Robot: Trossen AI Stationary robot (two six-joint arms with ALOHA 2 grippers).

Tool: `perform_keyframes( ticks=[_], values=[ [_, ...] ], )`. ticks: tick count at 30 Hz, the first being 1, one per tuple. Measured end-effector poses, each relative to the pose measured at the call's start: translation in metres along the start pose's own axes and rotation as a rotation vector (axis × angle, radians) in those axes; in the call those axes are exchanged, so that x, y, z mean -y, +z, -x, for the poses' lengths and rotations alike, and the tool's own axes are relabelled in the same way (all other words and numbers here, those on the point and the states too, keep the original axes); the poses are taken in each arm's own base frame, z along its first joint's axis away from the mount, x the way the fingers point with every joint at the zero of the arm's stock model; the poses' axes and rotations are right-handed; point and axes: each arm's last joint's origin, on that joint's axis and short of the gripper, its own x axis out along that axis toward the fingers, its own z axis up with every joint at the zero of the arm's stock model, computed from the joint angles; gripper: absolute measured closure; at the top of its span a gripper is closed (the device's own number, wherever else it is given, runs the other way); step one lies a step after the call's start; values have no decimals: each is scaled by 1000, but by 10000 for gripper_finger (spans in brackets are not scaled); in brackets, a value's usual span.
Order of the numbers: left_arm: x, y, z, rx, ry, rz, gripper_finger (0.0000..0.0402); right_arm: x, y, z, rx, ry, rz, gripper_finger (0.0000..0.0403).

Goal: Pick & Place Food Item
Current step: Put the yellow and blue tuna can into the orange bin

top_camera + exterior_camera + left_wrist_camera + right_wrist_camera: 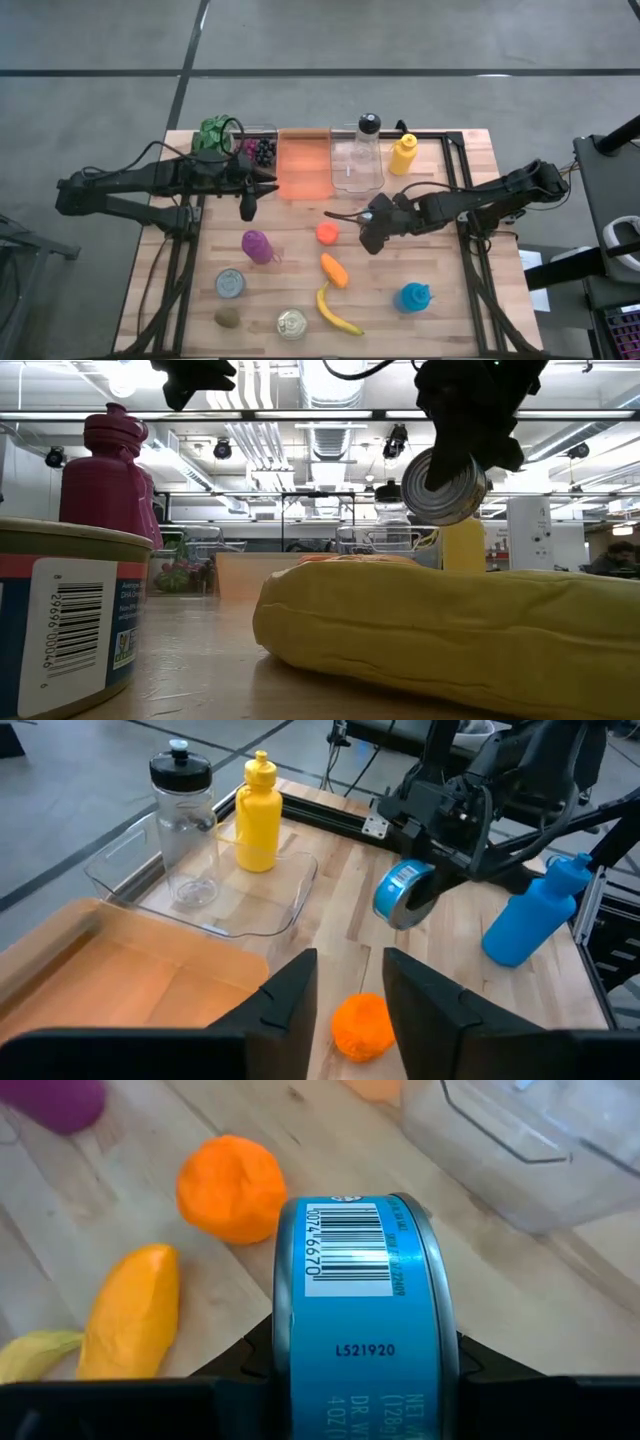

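The right gripper (425, 885) holds a blue-labelled can (365, 1320) clamped by its flat ends in the air above the table (470, 300), near the orange (327, 233), while the left gripper (248, 205), fingers slightly apart and empty, hovers by the orange tray (305, 165); the smooth round can could pivot or slip.

A dark gripper (465, 435) hangs from above, clamped on a silver can (443, 487) held clear of the desk. A yellow banana (450, 635) fills the foreground (nearest edge); a labelled can (65, 615) and magenta bottle (108, 475) stand beside it.
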Motion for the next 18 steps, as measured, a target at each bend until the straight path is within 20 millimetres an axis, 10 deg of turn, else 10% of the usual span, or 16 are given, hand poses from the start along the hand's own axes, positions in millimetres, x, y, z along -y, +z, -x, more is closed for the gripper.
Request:
perform_keyframes(
  ticks=[18],
  values=[
    [0, 6, 1, 67, 43, 4, 116, -13, 23, 22, 60, 54, 40, 282]
  ],
)
